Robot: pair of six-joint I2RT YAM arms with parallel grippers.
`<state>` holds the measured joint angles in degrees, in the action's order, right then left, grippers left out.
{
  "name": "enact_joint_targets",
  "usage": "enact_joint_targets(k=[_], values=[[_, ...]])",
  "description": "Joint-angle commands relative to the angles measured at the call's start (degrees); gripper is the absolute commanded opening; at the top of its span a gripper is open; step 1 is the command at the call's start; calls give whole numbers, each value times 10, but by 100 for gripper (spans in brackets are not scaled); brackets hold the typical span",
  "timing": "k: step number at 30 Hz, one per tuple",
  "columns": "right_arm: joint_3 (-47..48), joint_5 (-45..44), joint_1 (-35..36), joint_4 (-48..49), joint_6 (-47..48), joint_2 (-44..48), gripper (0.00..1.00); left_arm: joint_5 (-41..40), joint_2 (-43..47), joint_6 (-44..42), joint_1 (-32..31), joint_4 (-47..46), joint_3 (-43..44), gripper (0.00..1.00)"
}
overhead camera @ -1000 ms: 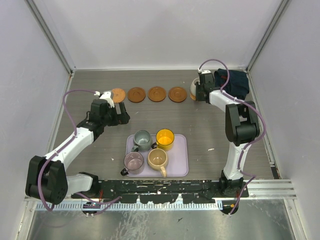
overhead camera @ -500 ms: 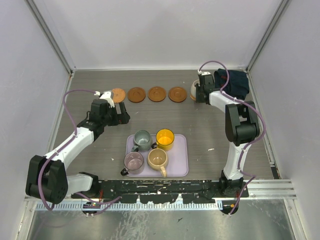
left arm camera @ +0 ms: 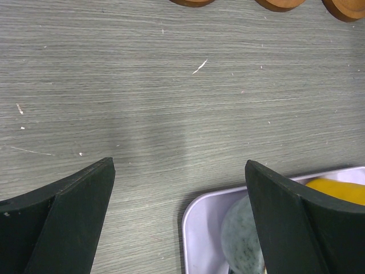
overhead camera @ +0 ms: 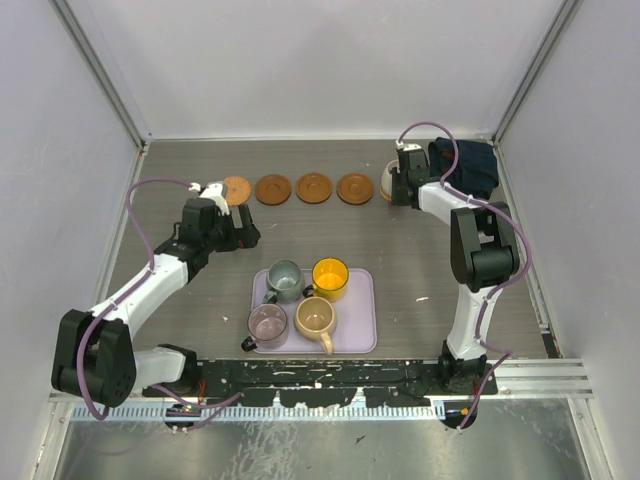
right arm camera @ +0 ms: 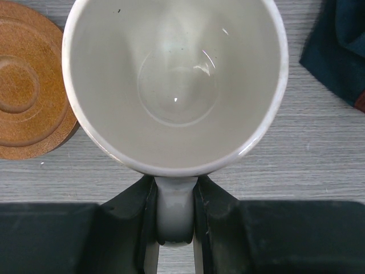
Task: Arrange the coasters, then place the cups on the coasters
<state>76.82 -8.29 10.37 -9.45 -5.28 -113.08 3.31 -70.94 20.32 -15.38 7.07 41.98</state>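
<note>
Several brown coasters lie in a row at the back: (overhead camera: 236, 189), (overhead camera: 273, 189), (overhead camera: 314, 187), (overhead camera: 355, 188). Right of the row is a cream white cup (overhead camera: 387, 183) (right arm camera: 174, 80), and my right gripper (overhead camera: 397, 186) (right arm camera: 175, 185) is shut on its handle. The nearest coaster (right arm camera: 25, 97) lies just left of that cup; what is under the cup is hidden. Grey-green (overhead camera: 283, 277) (left arm camera: 242, 242), yellow (overhead camera: 330, 275) (left arm camera: 336, 189), pinkish-purple (overhead camera: 267, 322) and tan (overhead camera: 315, 316) cups stand on the lavender tray (overhead camera: 362, 320) (left arm camera: 199, 228). My left gripper (overhead camera: 246, 232) (left arm camera: 179, 165) hangs open over bare table by the tray's far left corner.
A dark blue cloth (overhead camera: 470, 165) (right arm camera: 342, 51) lies at the back right corner, just right of the white cup. White walls with metal frame rails close in the table on three sides.
</note>
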Motion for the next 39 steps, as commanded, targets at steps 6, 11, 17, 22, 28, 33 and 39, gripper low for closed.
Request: enact_joint_targets(k=[6,11,17,22,28,33,39], values=[[20,-13,-2,53,-20,41,44,8,-4,1,-1,-32,9,98],[18,-10,-2,50,-25,42,47,9,-2,1,0,-32,8,98],[14,-4,-1,37,-26,55,49,9,0,1,0,-31,8,98],[-3,-5,0,31,-30,73,49,12,1,2,-1,-32,7,98],[-36,-19,0,23,-36,104,49,14,6,4,0,-31,5,98],[-76,-36,1,13,-41,146,50,16,11,7,0,-32,2,98],[-140,-24,13,2,-53,234,50,26,11,14,0,-35,0,98]])
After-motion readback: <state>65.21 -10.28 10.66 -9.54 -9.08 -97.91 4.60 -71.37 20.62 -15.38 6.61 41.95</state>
